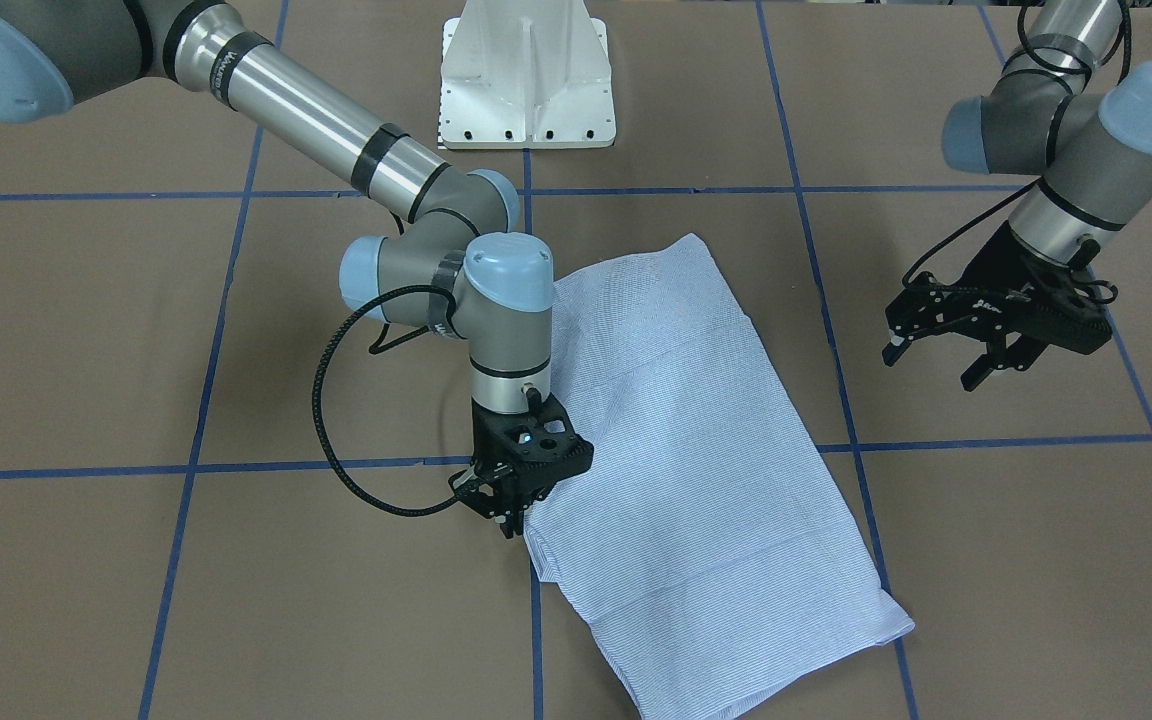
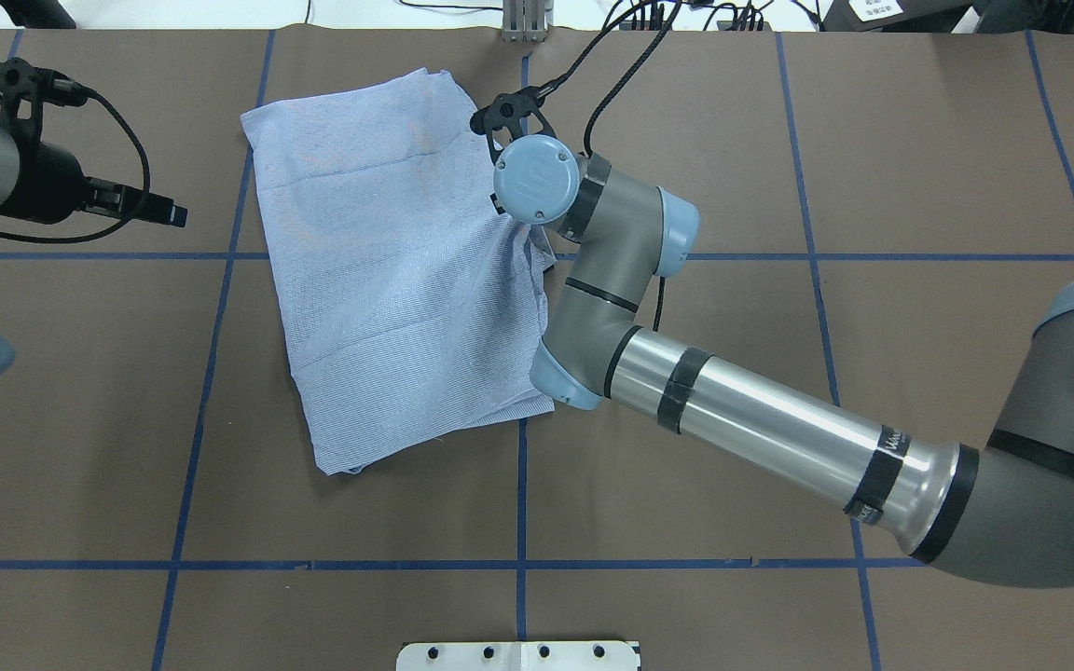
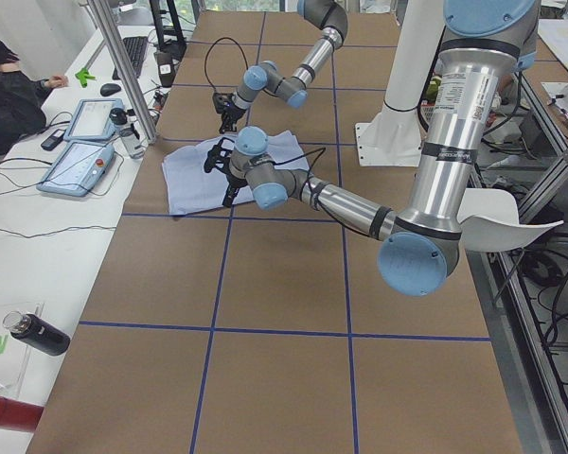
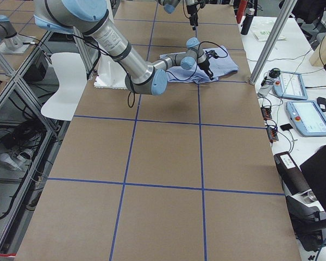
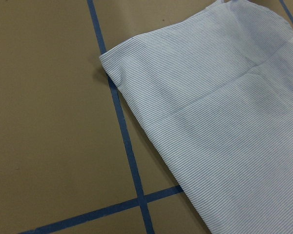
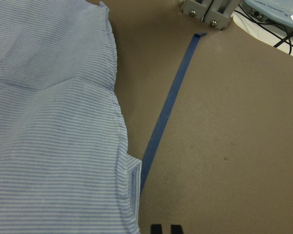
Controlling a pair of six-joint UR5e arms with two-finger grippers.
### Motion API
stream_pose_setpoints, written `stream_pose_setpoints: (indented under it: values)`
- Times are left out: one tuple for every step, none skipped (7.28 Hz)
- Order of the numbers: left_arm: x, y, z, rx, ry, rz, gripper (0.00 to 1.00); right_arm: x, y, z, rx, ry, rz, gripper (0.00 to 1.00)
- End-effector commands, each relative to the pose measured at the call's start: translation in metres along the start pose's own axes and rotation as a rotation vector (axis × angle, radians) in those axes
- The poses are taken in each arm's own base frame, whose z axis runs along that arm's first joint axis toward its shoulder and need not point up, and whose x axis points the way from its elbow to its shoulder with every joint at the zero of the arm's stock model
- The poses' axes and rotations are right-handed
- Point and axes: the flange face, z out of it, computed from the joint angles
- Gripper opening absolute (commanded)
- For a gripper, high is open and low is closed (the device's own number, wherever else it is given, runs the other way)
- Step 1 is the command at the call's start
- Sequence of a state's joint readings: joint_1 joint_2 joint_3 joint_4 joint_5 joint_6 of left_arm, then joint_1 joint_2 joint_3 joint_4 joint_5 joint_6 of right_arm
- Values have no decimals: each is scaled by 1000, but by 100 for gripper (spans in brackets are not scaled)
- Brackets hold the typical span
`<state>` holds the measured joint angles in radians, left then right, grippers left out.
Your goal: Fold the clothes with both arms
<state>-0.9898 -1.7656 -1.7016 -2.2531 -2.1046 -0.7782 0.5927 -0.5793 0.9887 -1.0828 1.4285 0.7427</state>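
Overhead exterior: the shirt [image 2: 388, 270] lies folded in an oblong mid-bench [image 2: 873, 186], right gripper [image 1: 506, 520] down at its right edge, pinched narrow, probably lining up a grab, while left gripper [image 1: 931, 365] hangs wide open, well apart on the left, out of the way

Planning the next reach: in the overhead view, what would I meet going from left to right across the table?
left claw → shirt → right arm's silver forearm
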Motion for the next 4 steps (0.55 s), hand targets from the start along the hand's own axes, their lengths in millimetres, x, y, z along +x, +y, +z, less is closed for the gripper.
stream_pose_setpoints:
  values:
    - [3,0,-3,3,6,-2,100,-2,6,-24,-28,-97,150,100]
    - [13,-1,-9,14,21,-56,100,-9,3,-42,-98,-189,216,100]
    - [41,5,-21,22,66,-98,100,0,11,-58,-160,-206,282,100]
    - [71,35,-23,-20,110,-166,100,7,21,-77,-211,-216,378,100]
